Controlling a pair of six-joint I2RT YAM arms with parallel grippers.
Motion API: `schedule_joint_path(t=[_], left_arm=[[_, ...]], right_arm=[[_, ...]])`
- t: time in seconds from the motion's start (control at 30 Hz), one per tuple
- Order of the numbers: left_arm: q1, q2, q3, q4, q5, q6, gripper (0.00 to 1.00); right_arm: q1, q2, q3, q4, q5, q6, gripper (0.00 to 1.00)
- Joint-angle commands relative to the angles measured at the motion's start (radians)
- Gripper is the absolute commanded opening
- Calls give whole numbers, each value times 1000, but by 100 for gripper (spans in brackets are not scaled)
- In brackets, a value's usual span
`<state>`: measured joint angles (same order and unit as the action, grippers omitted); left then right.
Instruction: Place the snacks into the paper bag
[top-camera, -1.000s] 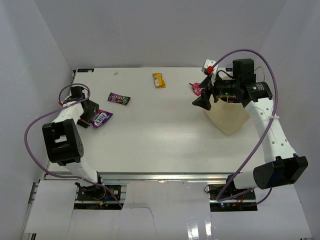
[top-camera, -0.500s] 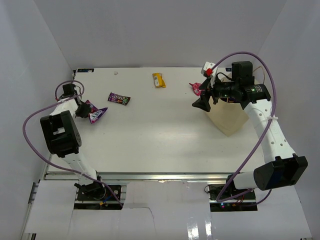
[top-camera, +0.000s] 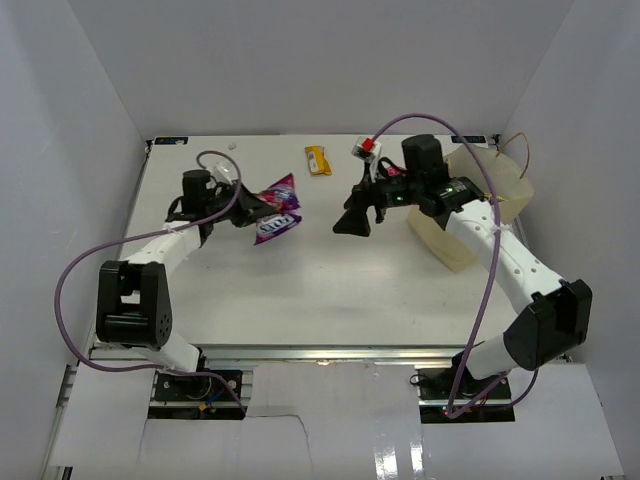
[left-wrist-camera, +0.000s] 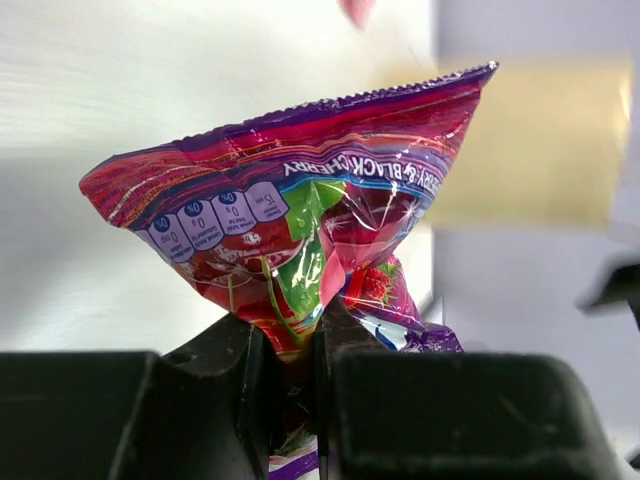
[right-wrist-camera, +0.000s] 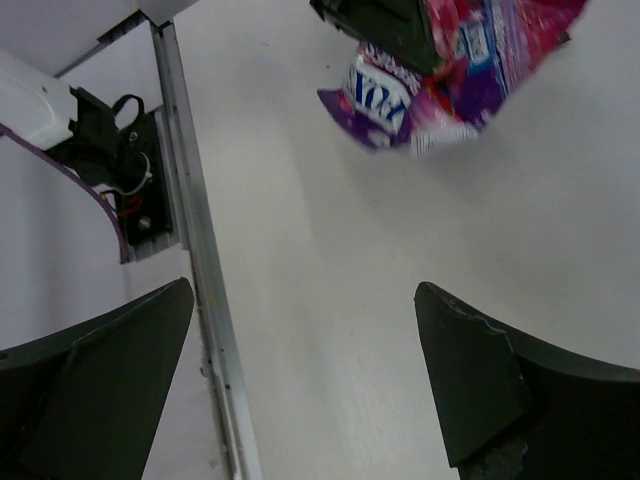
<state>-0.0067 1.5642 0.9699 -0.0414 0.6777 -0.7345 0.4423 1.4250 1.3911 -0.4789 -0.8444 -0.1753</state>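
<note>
My left gripper (top-camera: 256, 212) (left-wrist-camera: 295, 340) is shut on the middle of the large purple snack bag (top-camera: 279, 211) (left-wrist-camera: 300, 200) and holds it above the table, left of centre. That bag also shows in the right wrist view (right-wrist-camera: 450, 80). My right gripper (top-camera: 354, 218) (right-wrist-camera: 300, 340) hangs open and empty just right of the bag, facing it. The tan paper bag (top-camera: 466, 240) (left-wrist-camera: 530, 150) stands upright at the right, partly behind the right arm. A small yellow wrapper (top-camera: 318, 160) lies at the back centre. A blurred pink wrapper (left-wrist-camera: 355, 8) shows beyond the held bag.
The paper bag's thin loop handle (top-camera: 520, 152) sticks out to the right. The table's metal near-edge rail (right-wrist-camera: 200, 280) and the left arm's base (right-wrist-camera: 105, 150) show in the right wrist view. White walls close the table in on three sides.
My left gripper shut on the purple bag at the table's left edge, lifted it and carried it right toward the centre. The right arm swung left, away from the paper bag.
</note>
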Motion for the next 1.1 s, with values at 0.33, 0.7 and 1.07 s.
schedule_joint_path(t=[0.33, 0.7, 1.07], left_arm=[[-326, -164, -60, 187, 120, -78, 8], [-349, -240, -128, 189, 132, -95, 10], [-365, -305, -151, 192, 144, -105, 12]], right_arm=[[160, 144, -30, 214, 441, 438, 99], [170, 100, -79, 257, 462, 424, 87], [165, 129, -93, 295, 398, 462, 85]])
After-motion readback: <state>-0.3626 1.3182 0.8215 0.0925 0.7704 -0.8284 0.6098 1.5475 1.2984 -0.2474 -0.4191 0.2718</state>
